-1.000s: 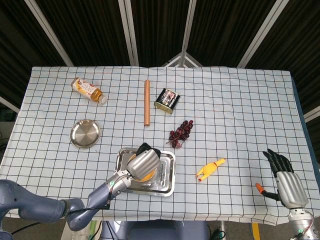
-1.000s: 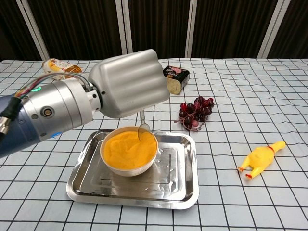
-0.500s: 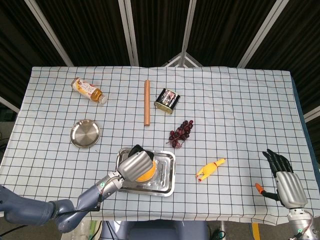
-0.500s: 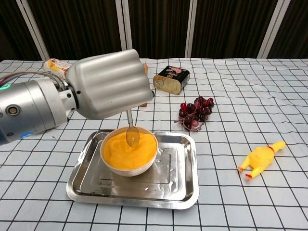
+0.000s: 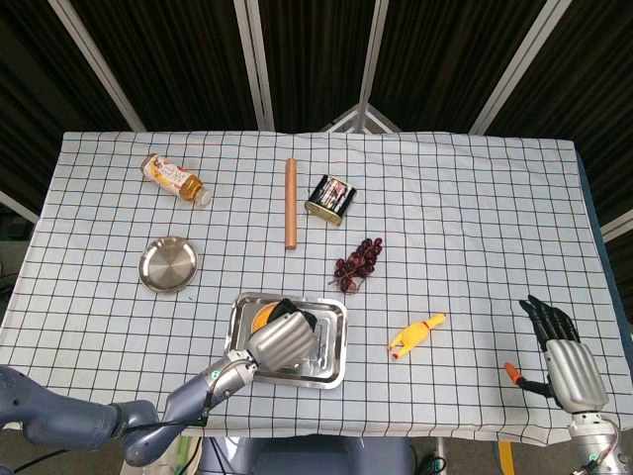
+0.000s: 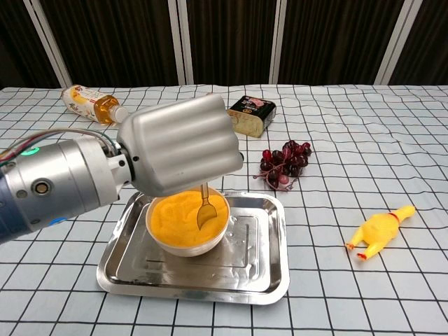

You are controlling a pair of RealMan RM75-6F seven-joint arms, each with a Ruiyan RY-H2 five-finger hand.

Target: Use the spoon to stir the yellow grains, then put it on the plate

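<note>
Spoon [image 6: 204, 210] beneath left hand [image 6: 180, 143], over grains [image 6: 178, 215]

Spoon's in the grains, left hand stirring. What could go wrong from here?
Grains are heaped to the bowl rim, so a wide sweep of the spoon could flick some into the tray. The left hand hides its own fingers' hold, so slip may go unseen. The plate lies well off; grains may drop during carry.

Left robot hand [image 6: 180, 143] clenched — right [image 5: 564, 352] spread
</note>
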